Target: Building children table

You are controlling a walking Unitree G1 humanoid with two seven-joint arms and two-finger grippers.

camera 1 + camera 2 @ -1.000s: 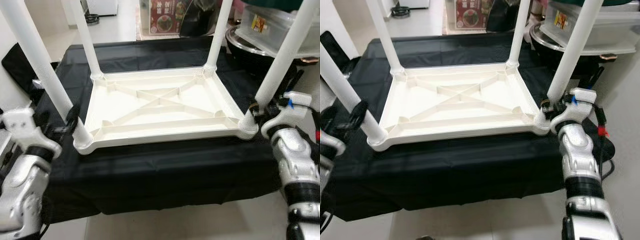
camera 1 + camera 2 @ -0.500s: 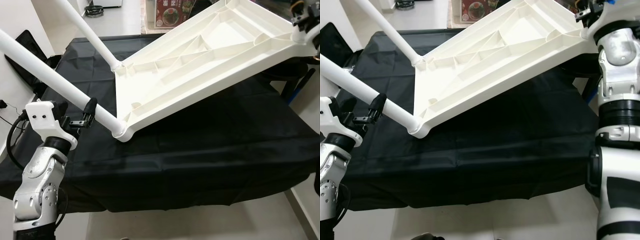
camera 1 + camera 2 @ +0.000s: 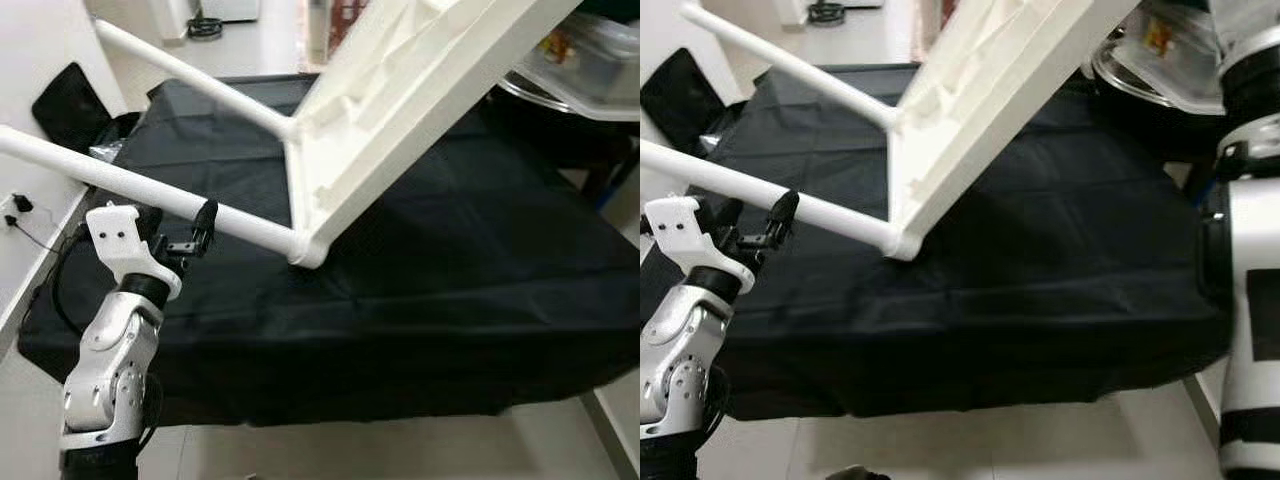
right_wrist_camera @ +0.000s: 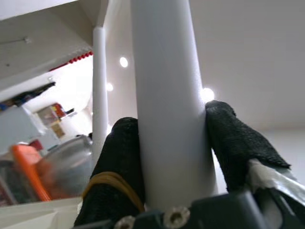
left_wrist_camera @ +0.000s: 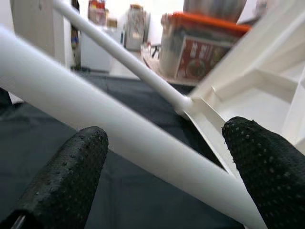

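Tipping steeply, the white children's table (image 3: 400,110) stood on one corner socket (image 3: 305,255), which touched the black cloth (image 3: 450,280); the far side of its ribbed underside rose up out of the head views. We saw two legs run out low toward our left side, roughly level. The near leg (image 3: 140,190) had its long axis going from the grounded corner out past the cloth's left edge; the far leg (image 3: 200,80) lay parallel behind it.

Our left gripper (image 3: 195,235) sat just under and beside the near leg, part way along it. In the left wrist view the leg (image 5: 119,138) crossed between the fingers (image 5: 71,171), which were spread wide with a clear gap either side, so we had no hold there. We judged any closing move must come across the leg's axis, not along it.

Our right gripper (image 4: 171,157) was high on the raised side. The right wrist view showed its fingers (image 4: 228,138) pressed on both sides of another leg (image 4: 167,95), pointing up toward the ceiling, so that arm carried the lift.

We judged the left arm nearer the pivot corner, hence the one to steady the low leg while the right swings the top over.
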